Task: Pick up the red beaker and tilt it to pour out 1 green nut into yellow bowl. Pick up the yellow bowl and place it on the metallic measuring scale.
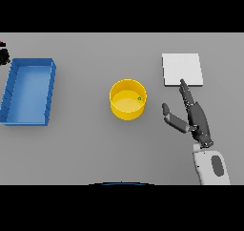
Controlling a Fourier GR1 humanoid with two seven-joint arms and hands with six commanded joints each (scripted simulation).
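The yellow bowl (127,100) stands upright on the grey table (95,149), about mid-table and a little left of the right hand. Nearest in the head view is the right arm, which comes in from the lower right edge with its white forearm pointing up the table. The right hand (196,120) lies to the right of the bowl and apart from it, with nothing in its grasp: the fingers (186,92) are stretched out straight, pointing away from the robot, and the thumb (172,119) is spread out to the left toward the bowl. Inside the bowl, a small green nut (139,99) rests near the right side of the inner wall. To the far left, a blue tray (29,90) sits on the table, well apart from the bowl. Farther off, the flat pale measuring scale (182,68) lies to the upper right of the bowl; the tips of the outstretched fingers reach its near edge. At the far left edge, the left hand's dark fingers and the red beaker are only partly in view.
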